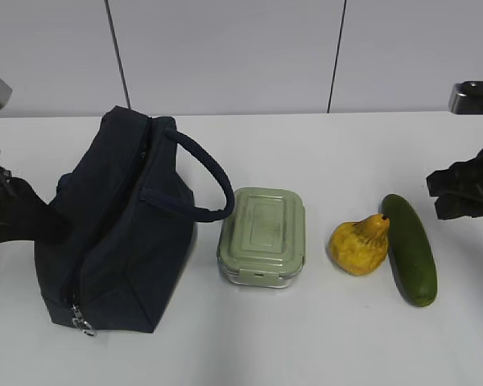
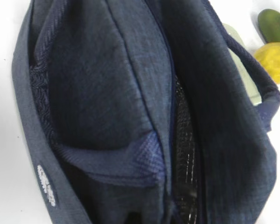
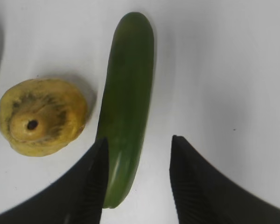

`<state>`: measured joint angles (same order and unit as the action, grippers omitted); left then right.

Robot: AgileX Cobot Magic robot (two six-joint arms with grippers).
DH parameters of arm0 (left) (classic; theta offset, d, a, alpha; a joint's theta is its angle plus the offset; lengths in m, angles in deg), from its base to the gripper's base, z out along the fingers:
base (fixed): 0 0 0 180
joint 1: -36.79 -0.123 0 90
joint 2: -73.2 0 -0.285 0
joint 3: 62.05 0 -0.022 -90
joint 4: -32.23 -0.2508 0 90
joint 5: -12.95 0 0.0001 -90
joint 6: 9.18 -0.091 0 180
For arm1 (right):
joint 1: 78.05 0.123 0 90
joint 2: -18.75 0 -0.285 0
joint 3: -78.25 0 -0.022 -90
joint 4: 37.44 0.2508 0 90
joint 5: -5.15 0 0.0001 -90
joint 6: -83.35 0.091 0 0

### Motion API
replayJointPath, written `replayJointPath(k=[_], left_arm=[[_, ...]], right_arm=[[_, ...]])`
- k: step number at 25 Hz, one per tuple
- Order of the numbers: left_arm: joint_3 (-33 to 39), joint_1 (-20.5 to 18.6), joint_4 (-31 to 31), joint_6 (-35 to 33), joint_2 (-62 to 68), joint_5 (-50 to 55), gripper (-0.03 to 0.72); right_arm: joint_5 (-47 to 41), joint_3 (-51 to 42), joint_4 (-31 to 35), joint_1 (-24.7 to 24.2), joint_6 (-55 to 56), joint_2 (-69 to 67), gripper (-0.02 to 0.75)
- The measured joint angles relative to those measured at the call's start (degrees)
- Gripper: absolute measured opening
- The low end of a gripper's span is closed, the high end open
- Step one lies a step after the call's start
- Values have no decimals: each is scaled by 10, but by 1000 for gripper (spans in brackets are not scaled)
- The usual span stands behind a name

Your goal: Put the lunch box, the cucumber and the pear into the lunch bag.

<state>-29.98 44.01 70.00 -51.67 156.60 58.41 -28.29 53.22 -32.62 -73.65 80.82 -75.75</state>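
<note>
Right gripper (image 3: 137,179): is being held above the table with its fingers spread apart; nothing is being gripped.
Cucumber (image 3: 126,107): is lying on the table directly beneath that gripper, its near end showing between the fingers, close against the left one; contact cannot be told.
Pear (image 3: 42,116): is resting just to the left of the cucumber, still outside the bag.
Lunch box (image 1: 262,236): is sitting farther left again, between pear and bag, lid on.
Lunch bag (image 1: 117,233): is standing farthest from the right gripper; the zip is being shown parted, mesh lining visible in the gap.
Left gripper: is being held at the bag's left side; its opening cannot be told.
Progress: nothing is being shown inside the bag; all three items are judged still to be packed, the cucumber likely first.
</note>
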Motion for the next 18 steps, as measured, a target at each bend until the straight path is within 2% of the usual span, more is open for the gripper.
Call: replayJointPath(k=[2,4,12,18], left_arm=[[0,0,1,0,2,0,18],[0,0,1,0,2,-1,-7],[0,0,1,0,2,-1,-13],[-1,0,1,0,2,-1,-13]], right_arm=[[-6,15,0,0,0,-11,345],[-12,33,2,0,0,-29,351],[-76,147,26,0,0,-133,517],[-140,244,34,0,0,-227,546]])
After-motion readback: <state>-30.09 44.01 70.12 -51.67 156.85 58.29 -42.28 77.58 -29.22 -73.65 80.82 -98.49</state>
